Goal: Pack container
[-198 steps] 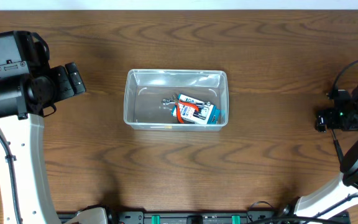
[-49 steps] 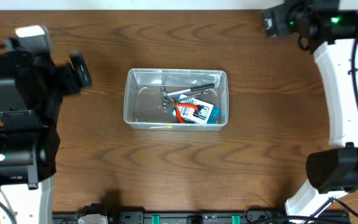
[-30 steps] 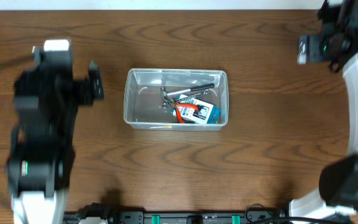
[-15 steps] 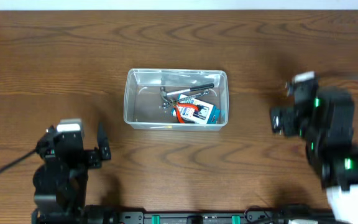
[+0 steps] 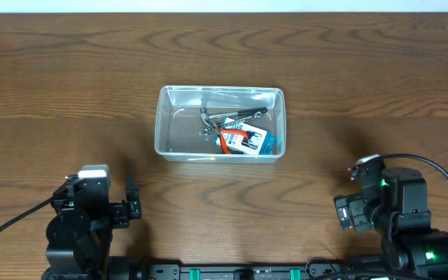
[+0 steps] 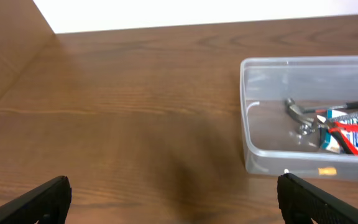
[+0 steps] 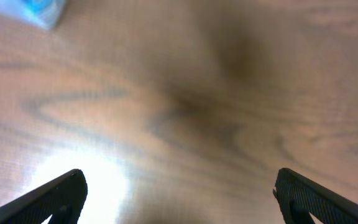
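The container [image 5: 179,134] sits upright and open-topped on the dark wooden bench [image 5: 364,62], ahead of both pairs of fingers and roughly midway between them across the bench, well apart from each. Its left half shows bare clear floor; the tools lie in the right half. There, a hammer [image 5: 208,118] has its metal head near the middle and its handle slanting toward the far right corner. A pair of orange-handled pliers [image 5: 228,141] lies just beside it, on a blue-and-white card [image 5: 260,142] that reaches the container's right wall. From the left wrist camera the container [image 6: 248,140] lies forward of the left fingers [image 6: 45,196] and off to their right side, its near wall rising just beyond the right-hand fingertip. The hammer head [image 6: 296,111] and the red-orange pliers handles [image 6: 353,129] show through the clear plastic. The left fingers are spread wide apart with only bare bench between them — nothing is held. The right fingers [image 7: 48,196] are likewise spread wide over blurred wood grain, holding nothing. A small light-blue patch [image 7: 39,9] shows ahead of them and to their left, too blurred to identify. In the overhead view both arms sit low at the near edge of the bench, and a black cable [image 5: 442,167] loops over the right arm.
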Robot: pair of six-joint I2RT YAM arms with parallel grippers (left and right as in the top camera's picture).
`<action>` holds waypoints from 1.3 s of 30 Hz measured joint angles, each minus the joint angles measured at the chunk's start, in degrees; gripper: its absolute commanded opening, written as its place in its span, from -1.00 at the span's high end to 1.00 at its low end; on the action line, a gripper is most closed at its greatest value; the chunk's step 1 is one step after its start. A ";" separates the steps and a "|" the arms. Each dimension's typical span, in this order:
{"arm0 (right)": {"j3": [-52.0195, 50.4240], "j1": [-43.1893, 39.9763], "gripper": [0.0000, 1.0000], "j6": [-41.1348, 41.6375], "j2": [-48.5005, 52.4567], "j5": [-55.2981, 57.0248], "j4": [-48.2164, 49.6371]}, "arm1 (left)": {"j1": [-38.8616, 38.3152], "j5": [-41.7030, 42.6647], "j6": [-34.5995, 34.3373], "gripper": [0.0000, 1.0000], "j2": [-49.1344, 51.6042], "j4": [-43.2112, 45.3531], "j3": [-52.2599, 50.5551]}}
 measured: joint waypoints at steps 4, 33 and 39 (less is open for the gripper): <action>-0.04 0.00 -0.98 0.00 0.00 0.00 -0.17 | 0.00 0.46 -0.13 -0.96 -0.02 -1.20 0.00; -10.78 1.01 -0.98 0.00 -25.27 0.20 3.63 | 0.02 0.63 -0.15 -0.96 -8.17 -3.06 -5.29; -20.46 1.01 -0.99 0.00 -33.48 0.17 2.99 | 0.00 0.66 -0.15 -0.96 -12.94 -3.26 -13.38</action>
